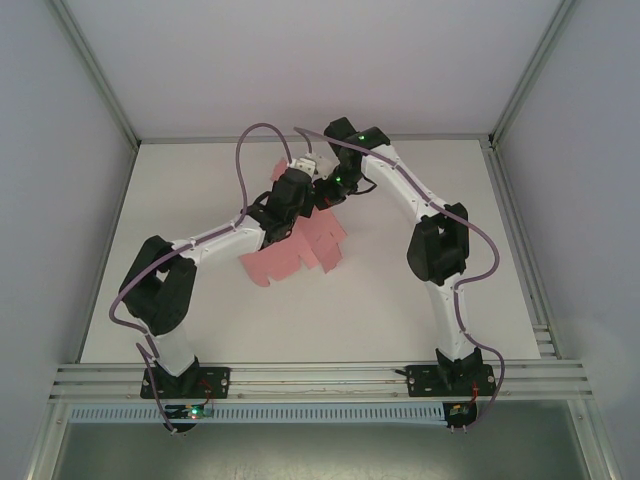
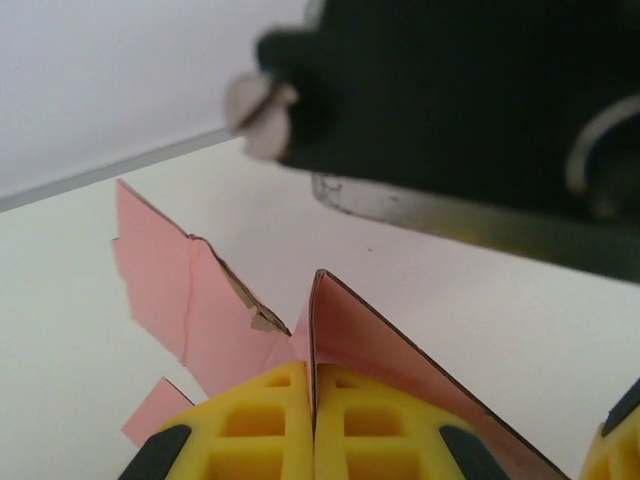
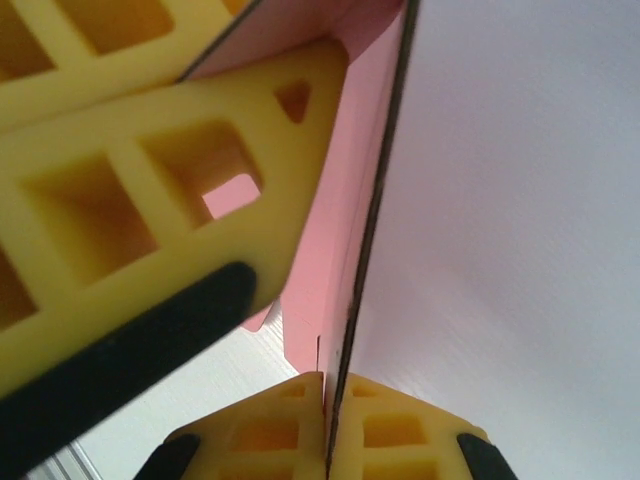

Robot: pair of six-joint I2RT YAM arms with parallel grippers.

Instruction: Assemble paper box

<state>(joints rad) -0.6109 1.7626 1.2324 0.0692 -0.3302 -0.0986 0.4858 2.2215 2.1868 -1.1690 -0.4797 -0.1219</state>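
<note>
Paper box [image 1: 290,262] sheet mid-tabletop [image 1: 400,310], left gripper [image 2: 312,388] and right gripper [image 3: 327,398] jaws each clamped on a raised panel

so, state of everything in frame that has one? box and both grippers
paper box: unassembled die-cut sheet, near flaps spread flat on the table, far part lifted and pinched by both grippers.
left gripper: shut on paper box, a raised card edge clamped between its fingers.
right gripper: shut on paper box, a card edge running up from between its fingers.
</note>
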